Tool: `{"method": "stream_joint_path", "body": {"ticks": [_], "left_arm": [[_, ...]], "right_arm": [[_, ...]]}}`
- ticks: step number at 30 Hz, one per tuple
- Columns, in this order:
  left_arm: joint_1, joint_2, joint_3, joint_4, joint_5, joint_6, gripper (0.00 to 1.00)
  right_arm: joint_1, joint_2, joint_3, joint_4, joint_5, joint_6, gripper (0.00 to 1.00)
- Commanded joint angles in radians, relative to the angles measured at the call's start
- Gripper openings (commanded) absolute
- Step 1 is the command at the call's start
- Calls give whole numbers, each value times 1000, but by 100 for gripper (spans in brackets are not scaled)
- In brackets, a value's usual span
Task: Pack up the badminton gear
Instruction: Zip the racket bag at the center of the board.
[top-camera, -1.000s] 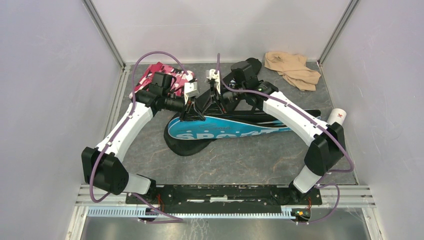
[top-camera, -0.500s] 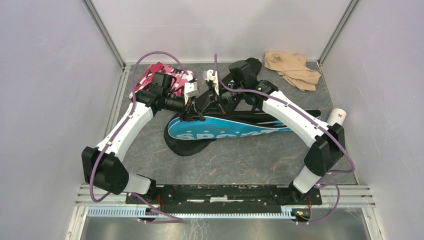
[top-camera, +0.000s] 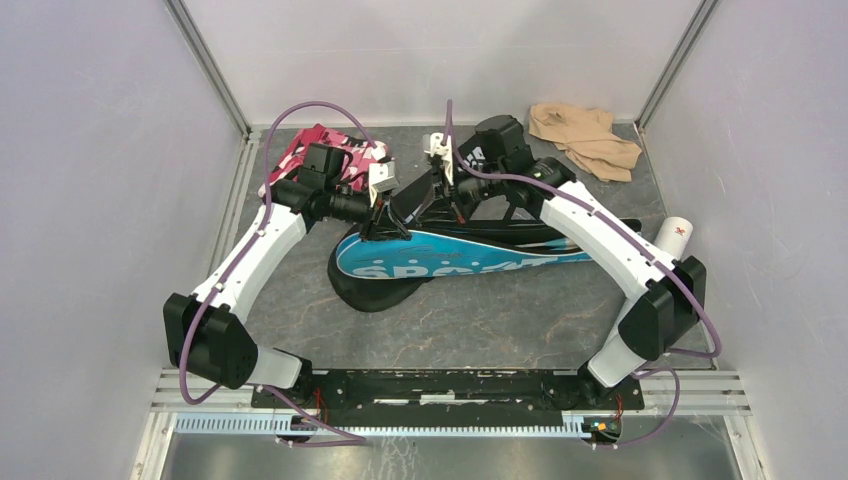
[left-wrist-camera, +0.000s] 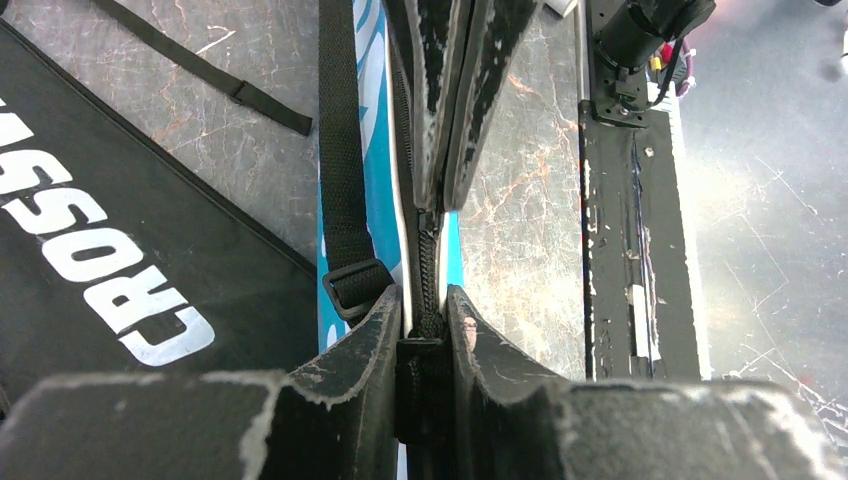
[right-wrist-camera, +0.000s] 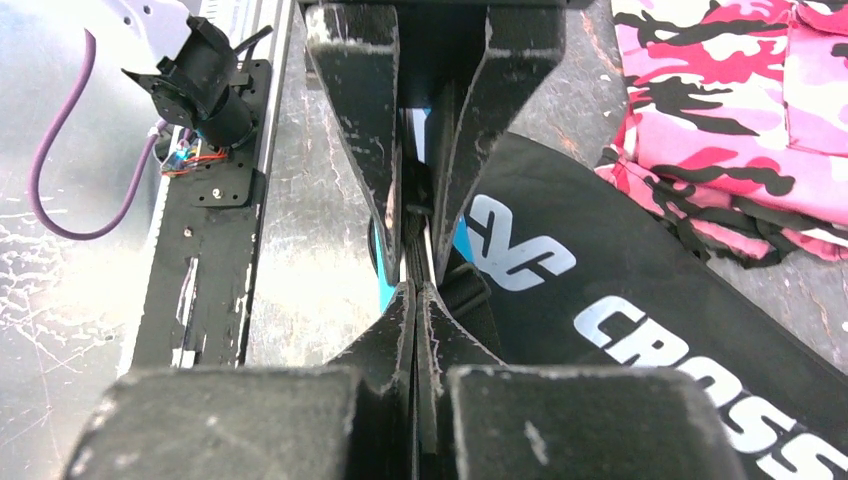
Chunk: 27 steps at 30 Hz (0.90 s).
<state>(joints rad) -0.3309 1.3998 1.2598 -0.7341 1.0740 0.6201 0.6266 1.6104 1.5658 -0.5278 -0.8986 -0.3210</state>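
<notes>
- Currently the blue "SPORT" cover (top-camera: 450, 262) is held up on its side mid-surface, partly over the black "CROSSWAY" cover (left-wrist-camera: 100, 250). The white tube (top-camera: 675, 233) stands apart at the right edge of the surface (top-camera: 480, 320).
- The pink camouflage cloth (top-camera: 310, 150) and the beige cloth (top-camera: 585, 135) sit at the far side and are not part of the job.
- The left claw (left-wrist-camera: 428, 300) is clamped narrowly on the blue cover's edge, with the zipper (left-wrist-camera: 428, 250) running up between its fingers.
- The right claw (right-wrist-camera: 413, 290) faces it from the other side, fingers pressed fully together on the same zipper line. I cannot tell whether the pull tab is between the pads.
- Judgement: the step in hand is working the blue cover's zipper, with the left claw as anchor and the right as puller.
- To do it well:
  - Keep the left grip fixed and low so the fabric stays taut along the teeth.
  - Draw the right claw straight along the zipper line, not upward, since lifting would buckle the cover and jam the slider.
  - Watch the black strap (left-wrist-camera: 340, 150) lying just beside the zipper and keep it out of the slider's path.
  - If the claw moves and the teeth look unchanged, the tab has probably slipped. Re-pinch before continuing.
- The tube is not yet packed.
</notes>
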Motion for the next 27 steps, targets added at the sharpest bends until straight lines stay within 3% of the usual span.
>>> {"method": "stream_joint_path", "body": {"ticks": [1,10,27], "left_arm": [[6,-6,16,-10,-27,-52,2],[7,-5,28,-10,-33,-63,2],[12,-4,30,-10,-57,-67,2]], "right_arm": [[-35,-83,-25,17,13,-45,0],[-71,-116,-78,-47,31,-151,0],[-142,-205,-207,-8,80,-135,0]]}}
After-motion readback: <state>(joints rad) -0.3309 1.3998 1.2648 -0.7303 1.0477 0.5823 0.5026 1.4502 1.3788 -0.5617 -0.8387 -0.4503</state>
